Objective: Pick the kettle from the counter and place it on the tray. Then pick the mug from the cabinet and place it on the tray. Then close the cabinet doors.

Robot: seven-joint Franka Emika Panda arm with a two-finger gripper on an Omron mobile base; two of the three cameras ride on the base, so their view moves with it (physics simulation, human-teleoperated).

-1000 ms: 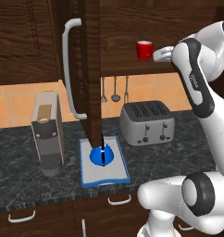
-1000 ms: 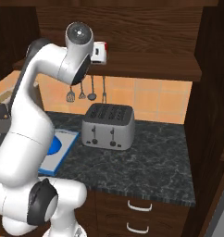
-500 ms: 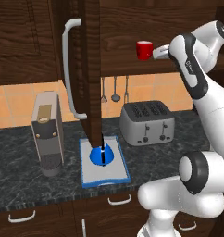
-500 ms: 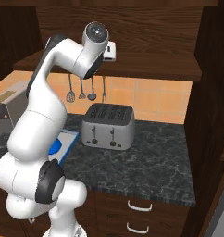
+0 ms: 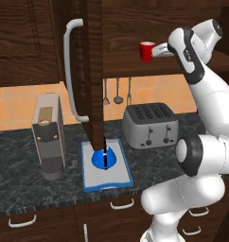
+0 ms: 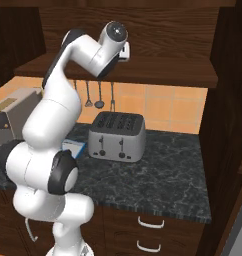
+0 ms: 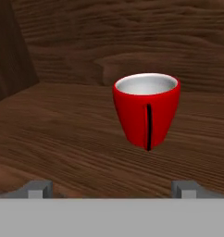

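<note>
In the left base view, the red mug [image 5: 145,50] is seen standing on the cabinet shelf [image 5: 135,68], upright, with the gripper [image 5: 157,48] held level just to its right, close to it but not seen to grip it. An open cabinet door [image 5: 93,71] hangs edge-on in the middle of the picture, its long silver bar handle [image 5: 70,71] on the left face. Below it, on the dark counter [image 5: 22,189], the tray [image 5: 117,176] lies flat, and the blue kettle [image 5: 103,158] is set on it, partly hidden behind the lower edge of the door. A coffee machine [image 5: 48,134] stands to the left of the tray and a silver toaster [image 5: 150,125] to its right, both apart from it. Utensils [image 5: 118,90] hang on the tiled wall behind.

In the right base view, the arm is raised to the shelf [image 6: 143,75], and its hand is largely covered by the wrist. The toaster [image 6: 117,135] stands on the counter [image 6: 158,180], and a blue corner of the tray [image 6: 75,148] is seen beside the arm's body. The coffee machine [image 6: 13,112] is at the left edge.

In the hand view, the mug [image 7: 146,109] is seen straight ahead on the wooden shelf [image 7: 53,134], its handle turned toward the camera. The two fingertips [image 7: 39,189] are spread wide at the bottom, one to each side, with nothing between them; the mug stands beyond them, untouched.
</note>
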